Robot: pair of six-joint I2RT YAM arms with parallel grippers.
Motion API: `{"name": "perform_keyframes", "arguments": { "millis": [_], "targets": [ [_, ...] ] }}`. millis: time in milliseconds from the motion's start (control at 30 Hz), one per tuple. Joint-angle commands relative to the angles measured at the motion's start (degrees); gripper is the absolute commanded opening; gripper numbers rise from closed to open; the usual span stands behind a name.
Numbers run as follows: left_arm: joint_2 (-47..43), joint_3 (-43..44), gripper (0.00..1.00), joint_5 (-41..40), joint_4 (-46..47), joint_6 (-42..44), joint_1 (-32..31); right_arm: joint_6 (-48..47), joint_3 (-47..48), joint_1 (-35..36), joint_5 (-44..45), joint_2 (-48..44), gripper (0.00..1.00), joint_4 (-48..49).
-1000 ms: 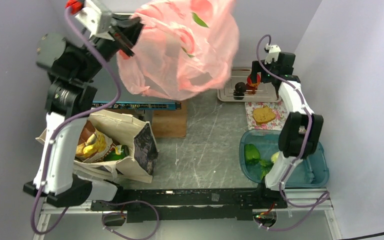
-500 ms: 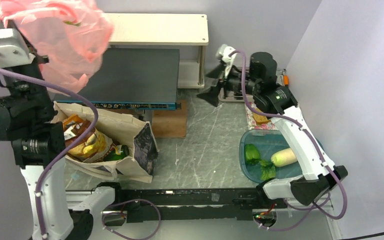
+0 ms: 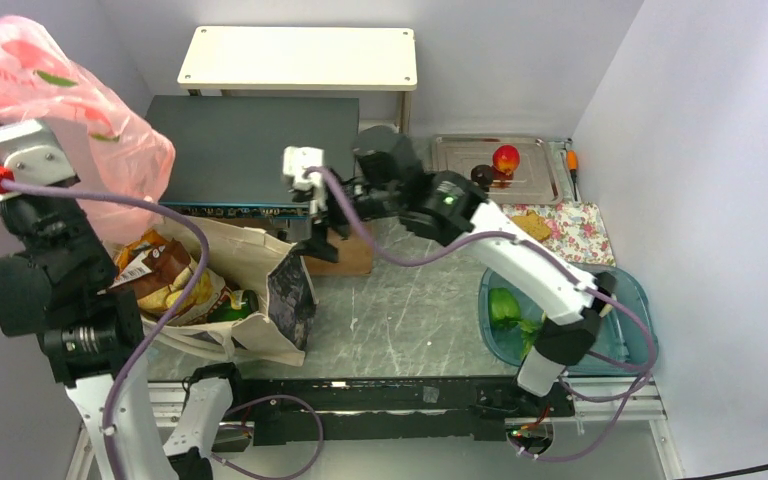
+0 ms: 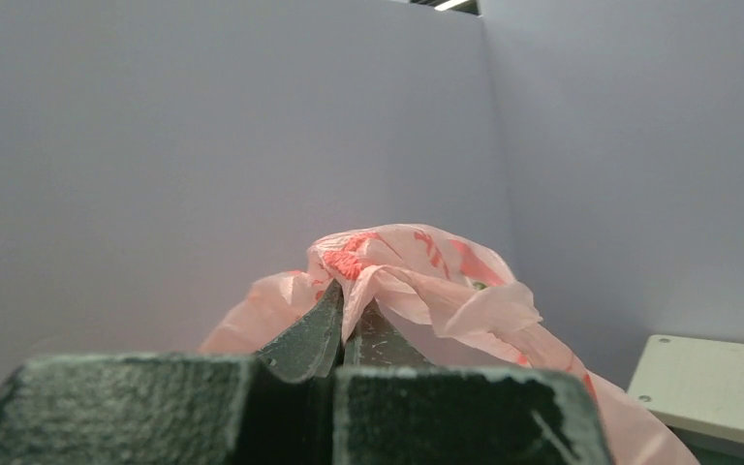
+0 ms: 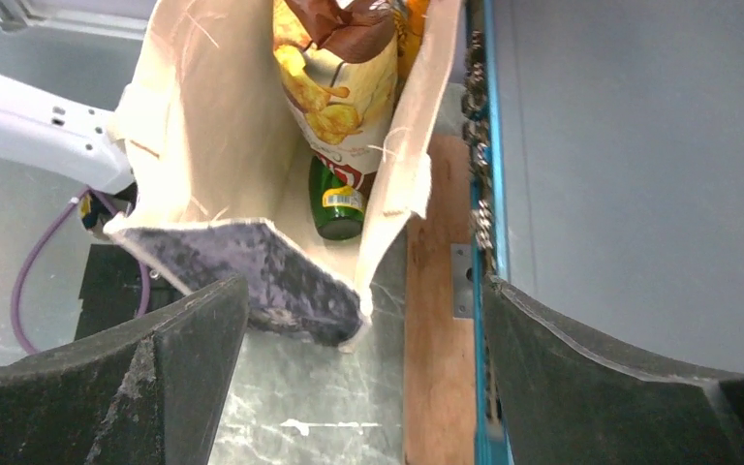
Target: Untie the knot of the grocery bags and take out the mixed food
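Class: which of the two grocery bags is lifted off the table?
The pink plastic bag, pinched in the left gripper and held aloft; the beige canvas tote stands open on the table with a chip bag and green bottle inside.

Grey marbled counter (image 3: 410, 310) carrying everything. Beige canvas tote (image 3: 250, 247) standing upright at left (dark patterned end panel toward counter's middle). Wooden block (image 3: 352, 262) sitting just beside it, against dark flat box (image 3: 260, 140). White stand (image 3: 300, 55) standing at back. Metal tray (image 3: 540, 185), floral cloth (image 3: 580, 235) and teal tub (image 3: 635, 345) lining right side.
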Motion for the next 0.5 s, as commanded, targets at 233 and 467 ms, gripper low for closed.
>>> {"name": "perform_keyframes", "arguments": {
  "millis": [233, 467],
  "targets": [
    [-11.8, -6.7, 0.0, 0.7, -5.9, -0.9, 10.4, -5.3, 11.7, 7.6, 8.7, 13.6, 0.88, -5.0],
    [-14.6, -8.3, 0.0, -1.2, -6.0, 6.5, 11.0, -5.5, 7.5, 8.4, 10.3, 14.6, 0.77, -7.7]
  ]
}}
